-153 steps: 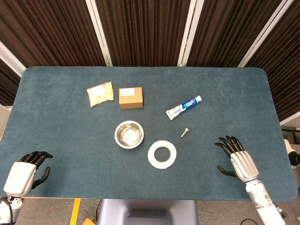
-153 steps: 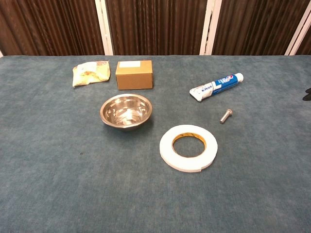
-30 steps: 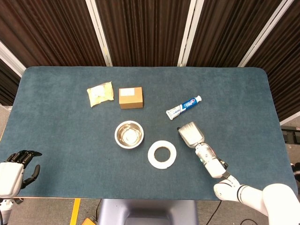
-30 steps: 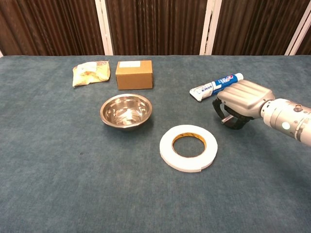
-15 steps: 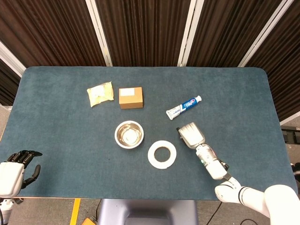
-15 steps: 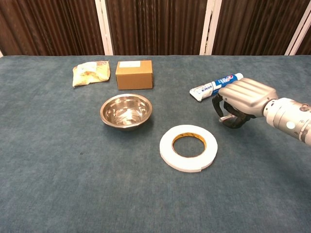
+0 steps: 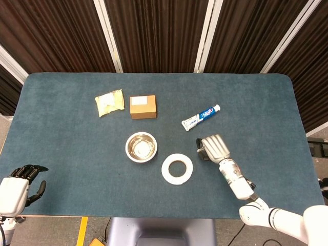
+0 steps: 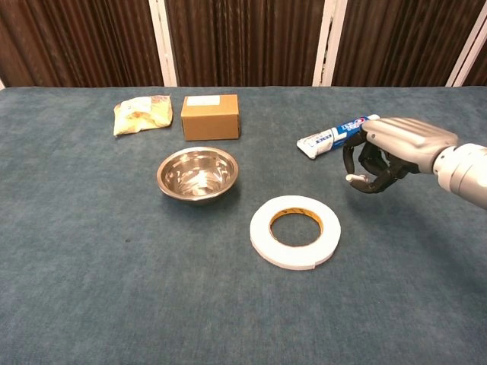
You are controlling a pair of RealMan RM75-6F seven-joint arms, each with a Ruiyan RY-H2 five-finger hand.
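My right hand (image 8: 396, 152) hangs just above the table, right of the white tape ring (image 8: 295, 230), its back turned up. Its curled fingers pinch a small silver bolt (image 8: 352, 179), of which only one end shows. In the head view the right hand (image 7: 212, 147) hides the bolt. A blue-and-white toothpaste tube (image 8: 335, 137) lies just behind the hand, apart from it. My left hand (image 7: 15, 190) sits at the table's near left corner, holding nothing, fingers loosely apart; the chest view does not show it.
A steel bowl (image 7: 141, 147) stands left of the tape ring (image 7: 177, 169). Behind it lie a cardboard box (image 7: 143, 106) and a yellow packet (image 7: 109, 102). The toothpaste tube (image 7: 201, 117) lies at an angle right of the box.
The right hand came in from the near right, closed its fingers over the bolt and has now lifted and drawn back right with it. The left hand has barely moved.
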